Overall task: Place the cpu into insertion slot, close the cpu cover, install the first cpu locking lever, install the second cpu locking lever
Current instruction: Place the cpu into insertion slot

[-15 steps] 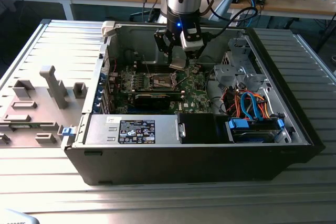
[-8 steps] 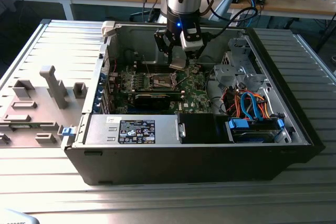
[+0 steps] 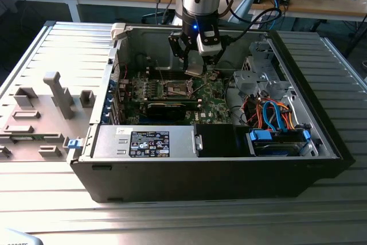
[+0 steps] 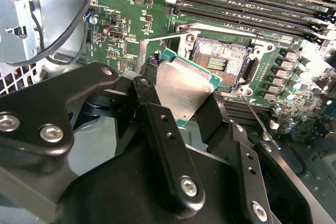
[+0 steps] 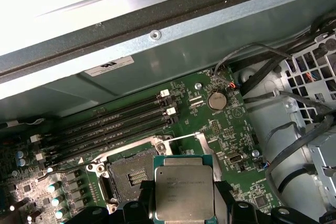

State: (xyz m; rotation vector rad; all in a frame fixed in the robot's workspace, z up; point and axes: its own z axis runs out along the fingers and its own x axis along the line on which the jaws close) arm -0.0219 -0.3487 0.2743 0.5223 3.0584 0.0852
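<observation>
Item: black two-fingered gripper (image 3: 195, 66) on a grey arm, inside an open dark metal computer case (image 3: 321, 142).
- Claw state: the fingers (image 4: 157, 124) are partly closed and clamp two opposite edges of the flat square silvery-grey cpu (image 4: 184, 85), as both wrist views show.
- Cpu (image 5: 184, 187): held in the air over the green circuit board (image 5: 226, 129), clear of it. It sits just beside the insertion slot, toward the exterior view's right.
- Square insertion slot with dark centre and silver rim (image 4: 223, 59): bare, contact field exposed.
- Thin silver cpu cover frame (image 4: 143, 51): raised open at the slot's edge.
- Thin metal lever rod (image 4: 257, 116): angled up beside the slot.
- Long black memory slots (image 5: 105, 124): on the far side of the slot.
- Black-and-white labelled box (image 3: 150, 142): along the near wall of the case.
- Grey moulded tray (image 3: 46, 107): outside the case, at the exterior view's left.
</observation>
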